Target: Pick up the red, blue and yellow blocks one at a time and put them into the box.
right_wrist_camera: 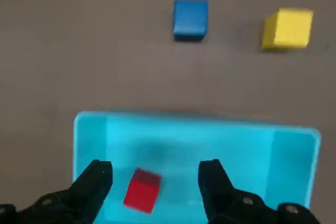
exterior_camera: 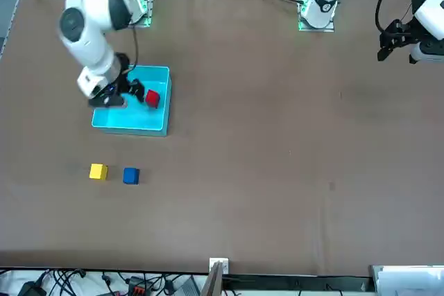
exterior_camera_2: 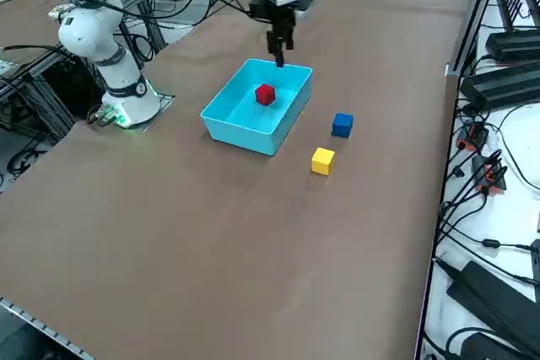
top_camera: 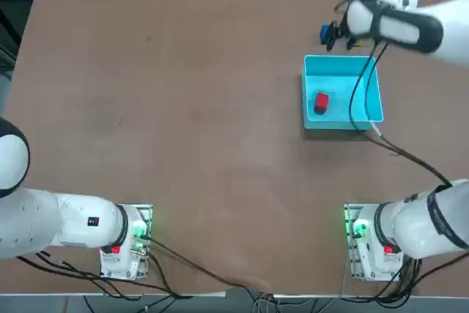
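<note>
The red block [exterior_camera: 152, 98] lies inside the light blue box [exterior_camera: 132, 124], and it also shows on the box floor in the right wrist view [right_wrist_camera: 142, 190]. My right gripper [right_wrist_camera: 156, 174] hangs open just above the box with nothing between its fingers; it points down over the box's far part [exterior_camera_2: 279, 58]. The blue block [exterior_camera: 130, 175] and the yellow block [exterior_camera: 98, 171] sit side by side on the table just beyond the box, away from the arm's base. They also appear in the right side view, blue [exterior_camera_2: 342, 125] and yellow [exterior_camera_2: 322, 160].
A black cable [top_camera: 399, 153] runs from my right arm across the box's corner to its base. Brown tabletop [exterior_camera: 277, 136] stretches wide on the robot's left of the box. Cables and equipment line the table's edges.
</note>
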`<state>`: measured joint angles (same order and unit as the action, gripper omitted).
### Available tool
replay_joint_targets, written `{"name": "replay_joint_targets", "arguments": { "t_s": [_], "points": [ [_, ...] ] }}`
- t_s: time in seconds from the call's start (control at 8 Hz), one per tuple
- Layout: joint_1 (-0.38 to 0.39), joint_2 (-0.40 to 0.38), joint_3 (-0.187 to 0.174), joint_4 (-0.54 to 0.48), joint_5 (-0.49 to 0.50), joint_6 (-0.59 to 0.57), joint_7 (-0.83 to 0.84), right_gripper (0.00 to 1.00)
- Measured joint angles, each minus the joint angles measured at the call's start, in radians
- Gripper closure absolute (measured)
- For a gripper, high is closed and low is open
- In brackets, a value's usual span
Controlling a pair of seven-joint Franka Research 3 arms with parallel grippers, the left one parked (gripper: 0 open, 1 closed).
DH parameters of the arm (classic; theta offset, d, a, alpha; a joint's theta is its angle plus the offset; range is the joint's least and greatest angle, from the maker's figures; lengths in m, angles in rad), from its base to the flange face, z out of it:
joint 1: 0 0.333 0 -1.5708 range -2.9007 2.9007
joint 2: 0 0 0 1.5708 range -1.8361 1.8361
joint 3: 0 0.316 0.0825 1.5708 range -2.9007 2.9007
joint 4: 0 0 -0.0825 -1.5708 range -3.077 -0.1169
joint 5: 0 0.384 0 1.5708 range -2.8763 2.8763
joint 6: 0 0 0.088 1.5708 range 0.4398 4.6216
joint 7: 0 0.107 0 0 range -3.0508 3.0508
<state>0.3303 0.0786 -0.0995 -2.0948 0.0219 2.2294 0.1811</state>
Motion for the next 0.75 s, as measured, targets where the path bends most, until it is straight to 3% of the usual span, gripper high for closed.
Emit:
{"name": "replay_joint_targets", "arguments": {
  "t_s": [0.25, 0.75],
  "points": [
    [-0.068, 0.177, -0.003, 0.189, 0.000, -0.007, -0.088, 0.00],
    [-0.131, 0.427, 0.001, 0.392, 0.003, -0.003, -0.146, 0.00]
  ]
}}
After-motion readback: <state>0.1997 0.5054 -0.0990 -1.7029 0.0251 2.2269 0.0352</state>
